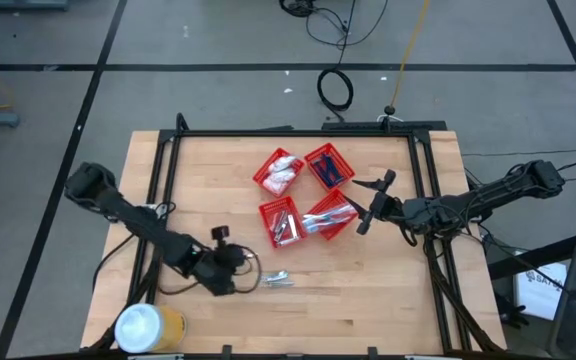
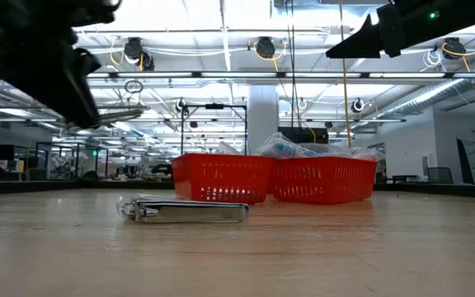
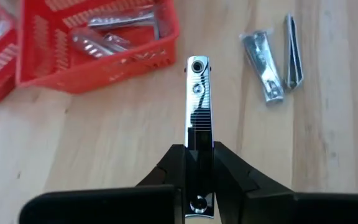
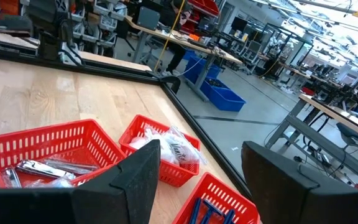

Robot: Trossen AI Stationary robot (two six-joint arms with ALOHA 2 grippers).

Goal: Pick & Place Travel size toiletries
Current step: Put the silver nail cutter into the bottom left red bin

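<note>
A silvery nail clipper [image 3: 198,99] is held above the wood table by my left gripper [image 3: 199,154], which is shut on it near the table's front left [image 1: 236,264]. In the low view this gripper [image 2: 64,70] hangs high at the left. Two more silvery clippers [image 3: 272,65] lie flat on the table just right of it [image 1: 276,279]. My right gripper [image 1: 372,202] hovers open beside the red baskets, with nothing between its fingers [image 4: 197,180]. My left gripper pinches the clipper between its two fingers on its narrow side edges, near one end [image 3: 199,138]. The fingers slant down from the table's left side and run along the clipper. Its free end [image 3: 198,65] sticks out ahead of them, clear of the table.
Several red mesh baskets [image 1: 281,222] stand in a cluster at the table's middle, one with silvery clippers [image 3: 114,31], one with blue items [image 1: 329,166], one with white packets [image 1: 281,172]. A yellow can with a white lid [image 1: 148,328] stands at the front left corner.
</note>
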